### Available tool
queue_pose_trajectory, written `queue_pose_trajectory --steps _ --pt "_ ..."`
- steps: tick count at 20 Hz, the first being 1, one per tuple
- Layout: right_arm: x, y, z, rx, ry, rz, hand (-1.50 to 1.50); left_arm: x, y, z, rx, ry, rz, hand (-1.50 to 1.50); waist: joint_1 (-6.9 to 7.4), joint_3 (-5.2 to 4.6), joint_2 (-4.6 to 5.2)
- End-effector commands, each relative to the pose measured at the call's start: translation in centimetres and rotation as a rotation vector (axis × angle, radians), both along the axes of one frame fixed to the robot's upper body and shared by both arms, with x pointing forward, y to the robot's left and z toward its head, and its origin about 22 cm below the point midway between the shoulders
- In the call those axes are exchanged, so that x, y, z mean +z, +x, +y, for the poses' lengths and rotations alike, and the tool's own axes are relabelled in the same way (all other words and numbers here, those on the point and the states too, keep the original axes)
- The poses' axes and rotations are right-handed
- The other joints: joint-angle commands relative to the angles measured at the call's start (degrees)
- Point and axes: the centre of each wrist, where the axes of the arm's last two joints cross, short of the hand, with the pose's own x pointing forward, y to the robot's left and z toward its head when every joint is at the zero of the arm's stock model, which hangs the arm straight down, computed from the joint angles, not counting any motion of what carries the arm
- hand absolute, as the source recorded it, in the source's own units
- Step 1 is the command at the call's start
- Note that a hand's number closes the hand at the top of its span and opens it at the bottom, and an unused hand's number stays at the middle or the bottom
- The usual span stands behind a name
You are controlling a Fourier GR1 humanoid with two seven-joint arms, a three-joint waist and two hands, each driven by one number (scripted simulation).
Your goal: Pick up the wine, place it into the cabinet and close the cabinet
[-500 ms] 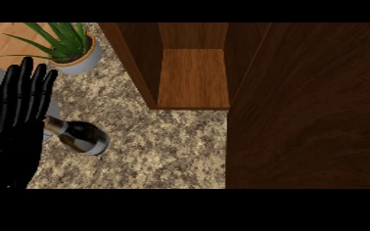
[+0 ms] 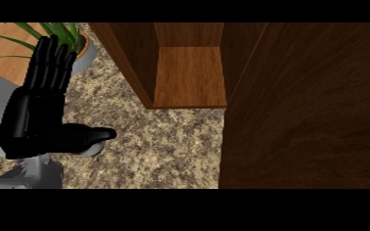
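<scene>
Covering the wine bottle [image 2: 92, 149] at lower left, the left hand [image 2: 39, 112] lay over it, fingers straight, thumb across; its long axis was hidden, perhaps diagonal; the open cabinet [image 2: 189, 76] stood to the upper right.

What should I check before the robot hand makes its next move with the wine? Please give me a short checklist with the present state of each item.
1. Left robot hand is over the wine: ok, it lies on top of it, thumb across.
2. Wine is visible enough to judge the hold: not ok, only a pale bit shows under the thumb.
3. Fingers are curled round the wine: cannot tell; the fingers look straight.
4. Cabinet is open with a bare shelf: ok.
5. Counter between wine and cabinet is free of things: ok.
6. Potted plant is apart from the hand: not ok, the fingertips overlap it in the view.
</scene>
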Motion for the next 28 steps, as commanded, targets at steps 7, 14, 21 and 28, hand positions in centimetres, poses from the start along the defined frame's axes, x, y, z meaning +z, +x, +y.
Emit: queue_pose_trajectory --steps 7,14,21,28 --pt "5.4 -5.7 -0.3 0.134 -0.009 0.056 -1.50 4.6 -0.6 -5.4 -0.026 -0.096 0.109 -1.50 0.56 -0.05 0.04" --pt "6.0 -6.3 0.0 0.161 0.005 0.058 -1.50 7.7 -2.0 -7.7 -0.021 -0.112 0.129 -1.50 0.59 -0.04 0.06" --pt "7.2 -7.4 0.1 0.161 -0.005 0.055 -1.50 9.2 -5.0 -9.2 0.002 -0.108 0.118 -1.50 0.83 -0.04 -0.05" --pt "7.1 -7.3 1.0 0.127 0.002 0.078 -1.50 10.5 -4.6 -8.9 0.049 -0.101 0.115 -1.50 0.58 -0.06 0.03"
